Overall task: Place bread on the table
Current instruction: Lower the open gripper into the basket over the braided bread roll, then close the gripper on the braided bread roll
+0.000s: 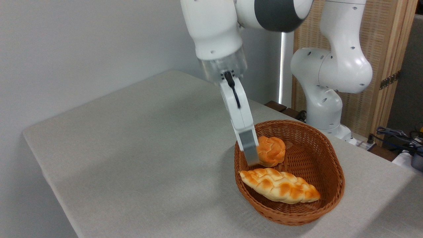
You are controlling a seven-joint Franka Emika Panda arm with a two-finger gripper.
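So the gripper [251, 155] is hanging above the left end of the wicker basket [330, 155], and from this angle only one finger shows edge-on, so I honestly can't tell if it's spread or pressed together. It isn't visibly holding anything.

The thing that matters here: the bread [281, 185] (the long braided loaf, not the little round bun [271, 150]) lies in the basket's near half, lower in the picture and a bit to the right of the fingertip. The fingertip overlaps the left side of the bun in the picture, and whether it's touching it is hard to say. The gripper looks to be roughly above the loaf's left end.

The loaf's long axis runs from upper left to lower right, its left tapered end pointing toward the fingertip and sitting near it. My guess is the next move needs a shift toward the camera and right, over the loaf's middle, with the jaws set across that diagonal, not along it.

The grey desk [132, 142] has loads of room to the left for setting it down.
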